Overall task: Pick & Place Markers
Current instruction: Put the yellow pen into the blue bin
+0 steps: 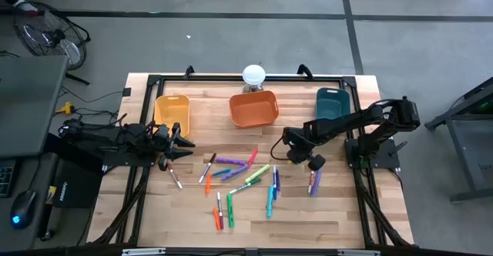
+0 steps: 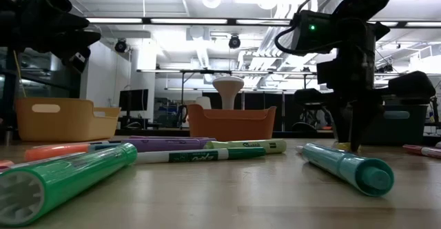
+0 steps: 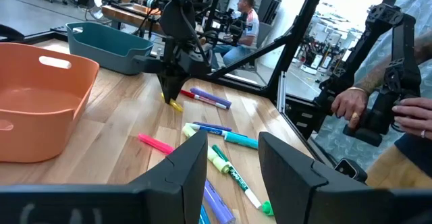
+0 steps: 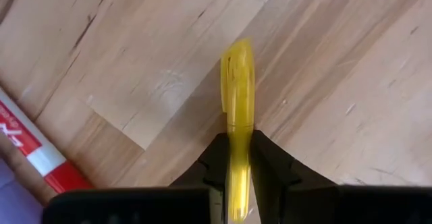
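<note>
One yellow marker lies on your wooden table near the teal bin, pinched between your right gripper's closed fingers, while your left gripper hovers part-open by the yellow bin.

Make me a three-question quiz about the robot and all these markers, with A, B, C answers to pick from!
1. Where is the orange bin?
A. Between the yellow bin and teal bin
B. On the floor
C. On top of the teal bin

2. What colour is the marker in the right pincer?
A. Purple
B. Yellow
C. Black

3. What is the right pincer doing?
A. Standing wide open
B. Hiding inside a bin
C. Squeezing a marker

Answers: 1 A, the high view shows the bins in a row; 2 B, the right wrist view shows yellow; 3 C, its fingers press the marker's sides.
</note>
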`<state>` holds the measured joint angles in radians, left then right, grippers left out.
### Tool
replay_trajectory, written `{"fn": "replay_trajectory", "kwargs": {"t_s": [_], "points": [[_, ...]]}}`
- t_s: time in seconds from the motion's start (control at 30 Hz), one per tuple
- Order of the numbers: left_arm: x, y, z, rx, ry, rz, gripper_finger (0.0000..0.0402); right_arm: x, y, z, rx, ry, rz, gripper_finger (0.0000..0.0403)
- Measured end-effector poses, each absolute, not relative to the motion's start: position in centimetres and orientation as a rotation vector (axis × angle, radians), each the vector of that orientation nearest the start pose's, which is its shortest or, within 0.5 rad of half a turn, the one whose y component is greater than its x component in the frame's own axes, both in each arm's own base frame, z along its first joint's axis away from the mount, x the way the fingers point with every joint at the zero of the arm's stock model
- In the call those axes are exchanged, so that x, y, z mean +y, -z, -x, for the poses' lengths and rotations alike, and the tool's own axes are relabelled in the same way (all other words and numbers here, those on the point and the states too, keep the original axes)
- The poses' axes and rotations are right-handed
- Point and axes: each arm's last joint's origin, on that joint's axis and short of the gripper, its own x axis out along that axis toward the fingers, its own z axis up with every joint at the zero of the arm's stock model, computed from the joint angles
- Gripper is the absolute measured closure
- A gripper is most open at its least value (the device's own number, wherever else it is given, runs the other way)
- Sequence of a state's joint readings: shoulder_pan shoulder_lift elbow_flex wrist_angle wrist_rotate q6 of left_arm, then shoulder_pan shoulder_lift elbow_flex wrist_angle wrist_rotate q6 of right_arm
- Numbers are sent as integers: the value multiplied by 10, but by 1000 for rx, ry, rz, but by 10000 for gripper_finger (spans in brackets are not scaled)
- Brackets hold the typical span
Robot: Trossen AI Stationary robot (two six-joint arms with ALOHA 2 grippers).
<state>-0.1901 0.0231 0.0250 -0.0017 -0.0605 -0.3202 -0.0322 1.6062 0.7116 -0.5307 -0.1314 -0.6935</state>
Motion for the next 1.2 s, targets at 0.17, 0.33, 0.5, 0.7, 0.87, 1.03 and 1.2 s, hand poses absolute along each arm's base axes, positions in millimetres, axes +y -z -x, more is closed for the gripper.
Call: {"fn": "replay_trajectory", "kwargs": {"t_s": [0.17,0.33,0.5,0.7,0.87,1.03,1.2], "points": [[-17,-170,-96,20,129,320,270,-4,-118,-243,1330,-553,442,373],[-17,-170,-96,21,128,320,270,-4,-118,-243,1337,-541,437,373],[-17,-170,-96,20,128,320,270,-6,-133,-245,1321,-481,440,374],[-17,-170,-96,20,128,320,270,-19,-174,-248,1307,-303,432,374],[-17,-170,-96,20,128,320,270,-31,-205,-246,1269,-129,321,374],[-17,-170,-96,20,129,320,270,-39,-224,-238,1258,27,190,374],[-17,-170,-96,20,128,320,270,-45,-234,-228,1238,181,-42,374]]}}
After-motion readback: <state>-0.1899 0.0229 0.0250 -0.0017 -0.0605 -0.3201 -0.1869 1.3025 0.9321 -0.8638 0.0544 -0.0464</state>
